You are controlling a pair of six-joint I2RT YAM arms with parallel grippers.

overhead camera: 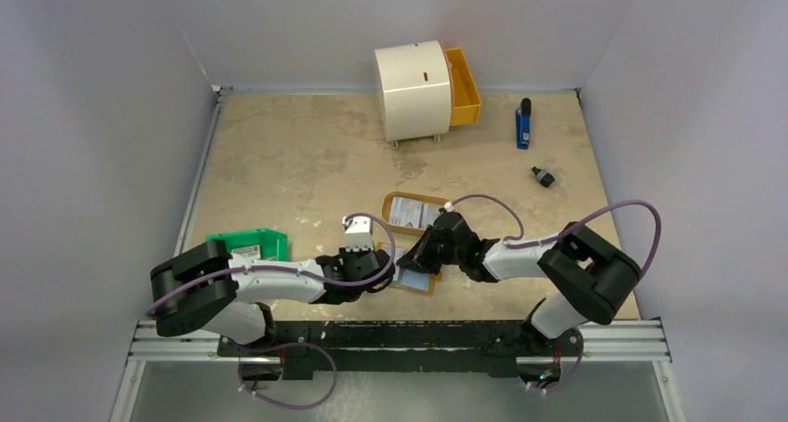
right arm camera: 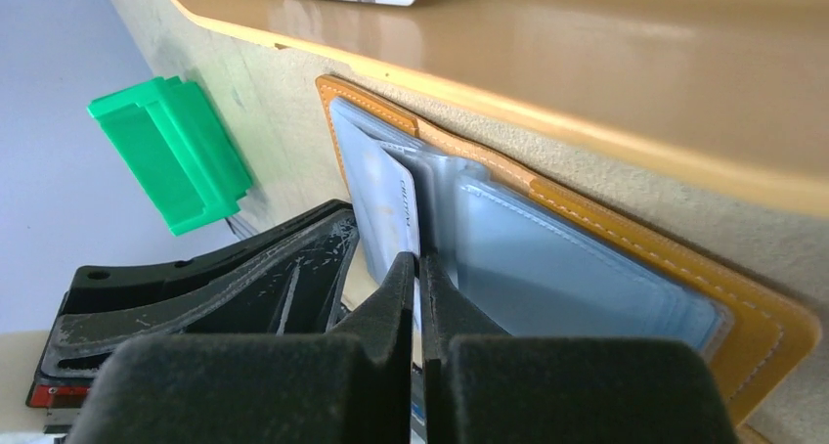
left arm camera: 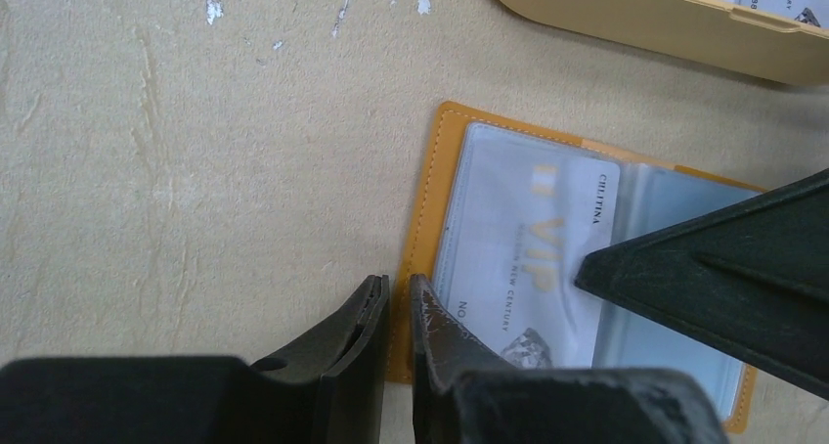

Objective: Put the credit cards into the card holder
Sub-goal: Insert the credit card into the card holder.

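From above we see the card holder (overhead camera: 416, 281) lying open near the front edge of the table (overhead camera: 297, 152). The left gripper (overhead camera: 384, 268) is at its left side and the right gripper (overhead camera: 420, 258) reaches in from the right. Just behind sits the tan tray (overhead camera: 390, 202) with the remaining cards (overhead camera: 409, 214) in it. At the left wrist, the jaws stand only a slit apart right over the holder's stitched left rim. We cannot tell whether they nip that rim or merely press beside it. One credit card (left arm camera: 528, 239) lies partly under a clear pocket, with a finger of the right gripper touching its outer end. At the right wrist the jaws are together and look pinched on that card's edge, the card standing among the plastic sleeves (right arm camera: 577, 288). We judge the step in hand to be seating this card. To do it well, we would pin the holder flat on the left and push along the pocket's line rather than downward. We would hold the card level so its corner does not snag the sleeve mouth, and release only once it is fully home.
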